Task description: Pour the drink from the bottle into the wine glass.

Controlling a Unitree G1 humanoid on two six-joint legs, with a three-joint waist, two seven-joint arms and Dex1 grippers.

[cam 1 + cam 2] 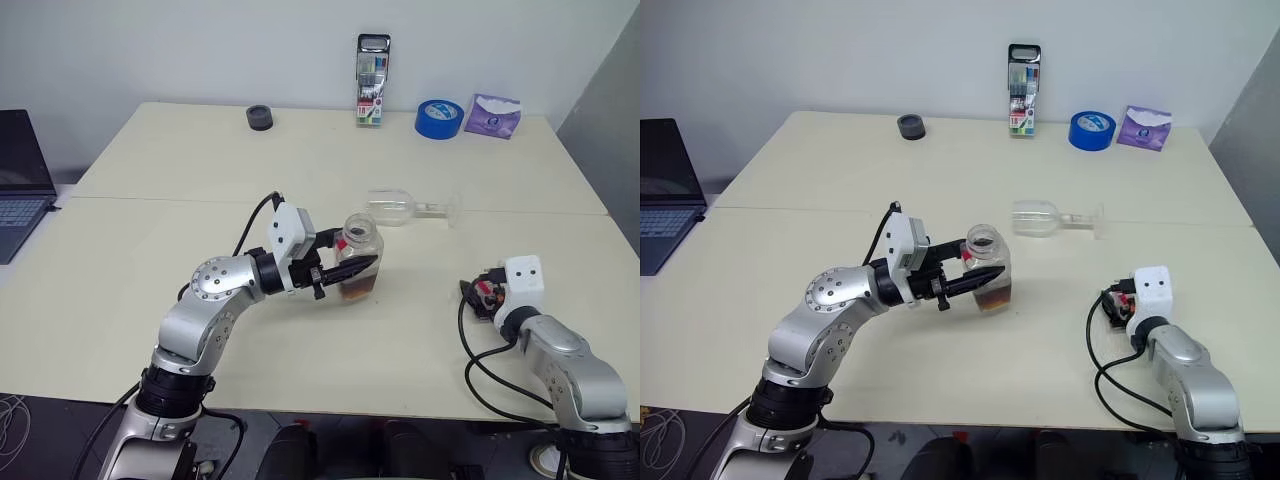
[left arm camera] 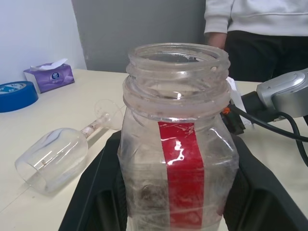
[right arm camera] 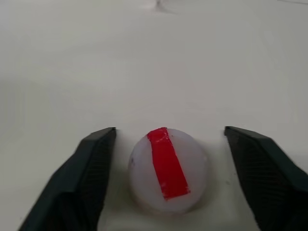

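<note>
My arms are silver metal with round screw-dotted joints, white camera boxes at the wrists, looping black cables, and black two-fingered grippers, left [image 1: 345, 270] and right [image 3: 168, 166].

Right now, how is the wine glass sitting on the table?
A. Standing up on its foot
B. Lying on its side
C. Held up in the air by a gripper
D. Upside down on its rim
B. The wine glass lies on its side on the table, bowl and stem flat along the top, beyond the open bottle that the left gripper holds.
</note>
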